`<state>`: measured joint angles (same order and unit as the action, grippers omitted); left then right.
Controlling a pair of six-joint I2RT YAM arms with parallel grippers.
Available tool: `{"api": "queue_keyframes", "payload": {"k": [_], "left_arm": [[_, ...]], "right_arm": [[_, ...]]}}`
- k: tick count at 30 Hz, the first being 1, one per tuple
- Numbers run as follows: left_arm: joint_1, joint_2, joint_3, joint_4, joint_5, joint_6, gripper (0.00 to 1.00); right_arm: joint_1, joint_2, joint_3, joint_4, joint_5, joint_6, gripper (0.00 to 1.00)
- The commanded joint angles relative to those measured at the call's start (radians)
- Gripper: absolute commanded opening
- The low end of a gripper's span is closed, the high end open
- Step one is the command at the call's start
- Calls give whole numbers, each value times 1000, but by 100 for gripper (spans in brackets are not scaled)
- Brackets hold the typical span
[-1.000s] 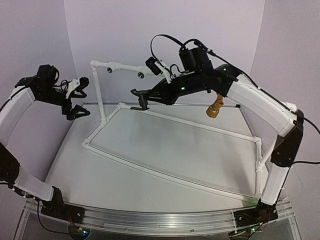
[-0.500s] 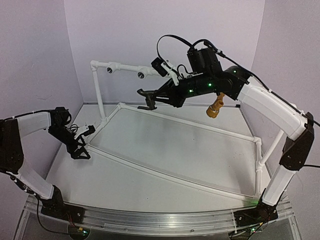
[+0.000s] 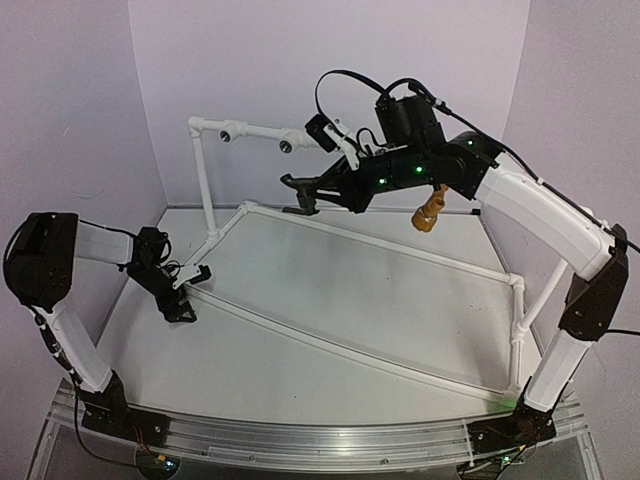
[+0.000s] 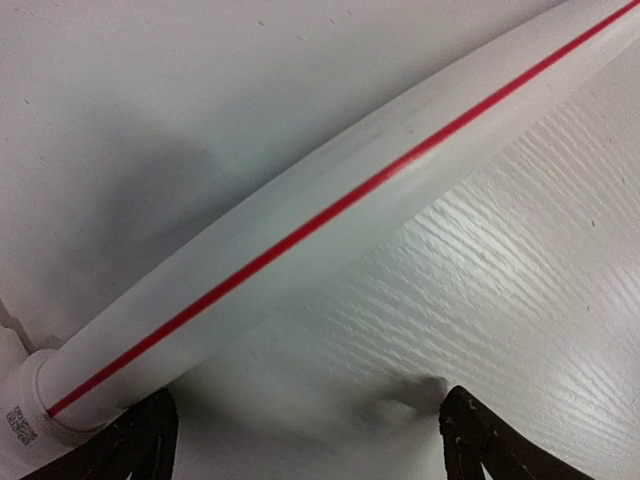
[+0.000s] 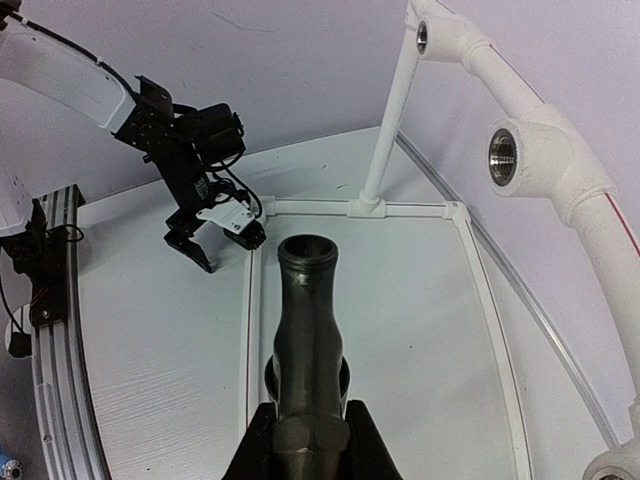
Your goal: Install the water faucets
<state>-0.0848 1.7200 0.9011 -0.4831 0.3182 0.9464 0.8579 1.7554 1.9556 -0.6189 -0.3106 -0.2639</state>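
The right gripper [image 5: 305, 425] is clenched on the black faucet [image 5: 304, 320] and holds it in the air, open end pointing away, near a socket [image 5: 502, 157] on the upper rail of the pipe frame [image 3: 400, 250]. The brass-yellow faucet [image 3: 430, 211] shows just below the right forearm. The left gripper [image 3: 190, 293] is released, low over the table [image 3: 330, 290], with both fingers [image 4: 480, 440] on the same side of a red-striped base pipe [image 4: 330, 215].

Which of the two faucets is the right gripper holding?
The black faucet, clamped in the right gripper; the brass faucet sits apart below that arm, unheld.

bright even light, soft shadows; left wrist view blurred at close range.
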Motion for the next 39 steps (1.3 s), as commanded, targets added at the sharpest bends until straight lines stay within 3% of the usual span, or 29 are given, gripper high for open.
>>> {"api": "queue_keyframes", "payload": {"k": [1, 8, 13, 19, 24, 26, 29, 32, 39], "left_arm": [[-35, 169, 77, 148, -88, -91, 89], [-54, 200, 182, 102, -56, -93, 88], [-54, 51, 171, -50, 56, -97, 95], [-17, -198, 329, -464, 390, -152, 100], [1, -262, 606, -750, 721, -172, 100], [2, -278, 705, -795, 846, -204, 100], [-1, -324, 794, -722, 1008, -328, 100], [-27, -397, 770, -448, 1063, -554, 100], [-206, -452, 719, -156, 989, -689, 96]], "right_arm": [[-42, -25, 12, 55, 26, -11, 0], [-65, -29, 19, 55, 13, -44, 0], [-65, -27, 28, 62, -94, -60, 0], [-35, 0, 71, 120, -235, -53, 0], [-24, 66, 155, 146, -362, -69, 0], [-23, 83, 180, 147, -408, -89, 0], [-24, 95, 190, 151, -483, -123, 0], [-24, 103, 197, 166, -548, -135, 0], [-23, 186, 320, 206, -662, -70, 0]]}}
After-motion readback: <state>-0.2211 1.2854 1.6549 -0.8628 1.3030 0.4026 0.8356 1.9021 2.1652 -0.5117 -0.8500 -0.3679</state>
